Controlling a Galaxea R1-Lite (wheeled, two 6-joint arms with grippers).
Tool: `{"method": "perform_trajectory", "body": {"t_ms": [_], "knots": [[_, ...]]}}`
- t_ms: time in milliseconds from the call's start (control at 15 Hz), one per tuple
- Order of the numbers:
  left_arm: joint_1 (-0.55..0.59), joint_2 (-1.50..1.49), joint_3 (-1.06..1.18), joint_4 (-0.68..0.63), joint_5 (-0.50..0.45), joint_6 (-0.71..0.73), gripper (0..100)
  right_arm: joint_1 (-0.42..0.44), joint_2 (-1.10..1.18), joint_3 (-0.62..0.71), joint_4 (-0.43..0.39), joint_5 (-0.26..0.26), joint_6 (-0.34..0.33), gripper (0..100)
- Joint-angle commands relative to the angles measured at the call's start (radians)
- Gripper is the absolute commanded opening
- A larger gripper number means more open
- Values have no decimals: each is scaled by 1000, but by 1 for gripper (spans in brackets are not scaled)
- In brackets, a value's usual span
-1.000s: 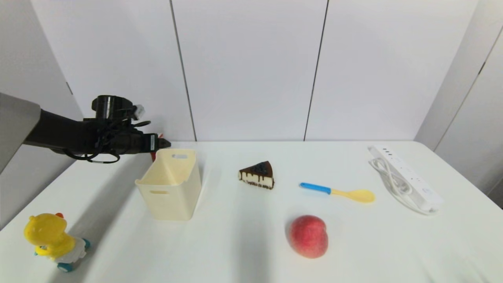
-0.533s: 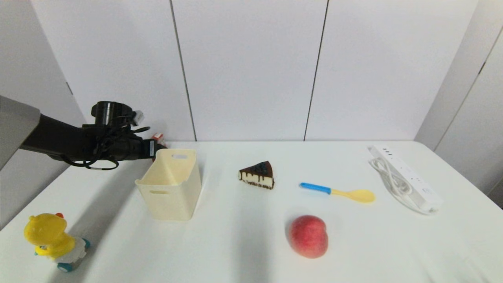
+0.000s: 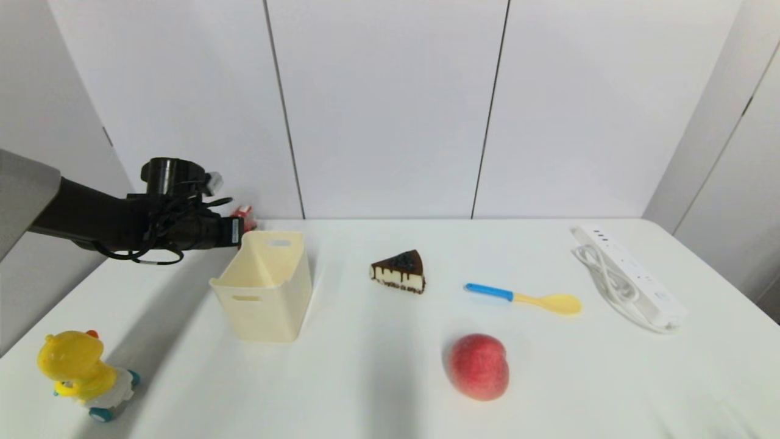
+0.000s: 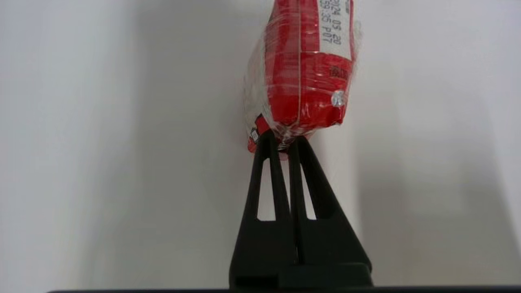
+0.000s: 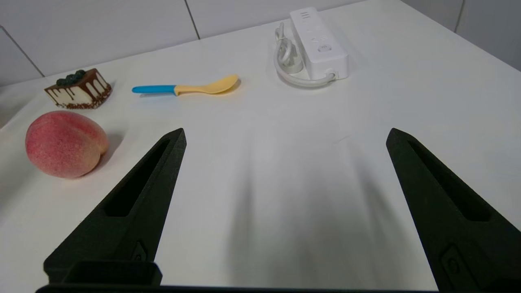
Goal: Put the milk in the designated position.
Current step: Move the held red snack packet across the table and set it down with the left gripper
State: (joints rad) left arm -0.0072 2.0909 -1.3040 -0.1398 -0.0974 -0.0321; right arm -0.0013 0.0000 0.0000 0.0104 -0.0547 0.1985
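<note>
Left wrist view: left end effector point(image 4: 283, 140) pinching milk point(image 4: 305, 69) edge

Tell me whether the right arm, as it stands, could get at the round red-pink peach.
Probably yes. The right gripper is open over bare white table, and the round red-pink peach lies close beside it with nothing between.

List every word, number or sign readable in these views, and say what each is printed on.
"2024 05 20": white panel of the small red film-wrapped milk carton, pinched at its end between the left gripper fingers.
"59:35 P07": line beside it on the same panel, its start cut off by the picture edge.
Dark print on the red part below: too blurred to read.
White power strip: only small unreadable marks.
Nothing else carries text.
</note>
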Motion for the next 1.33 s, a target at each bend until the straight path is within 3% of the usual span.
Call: {"method": "perform_trajectory", "body": {"t_ms": [67,400,733,867,1067,1333], "knots": [[0,-2,0,-1,-1,0,0,0,2,0,0,-1,1,100],[1,-158,-54,-23,4,8,0,0,2,0,-1,-1,1,100],[-33,-351,-121,20,74,3,0,1,2,0,-1,-1,1,100],[-111,-426,-129,114,67,-42,0,0,2,0,0,-1,1,100],[-321,-508,-138,218,65,-207,0,1,2,0,0,-1,1,100],[-479,-546,-126,309,68,-264,0,0,2,0,0,-1,1,100]]}}
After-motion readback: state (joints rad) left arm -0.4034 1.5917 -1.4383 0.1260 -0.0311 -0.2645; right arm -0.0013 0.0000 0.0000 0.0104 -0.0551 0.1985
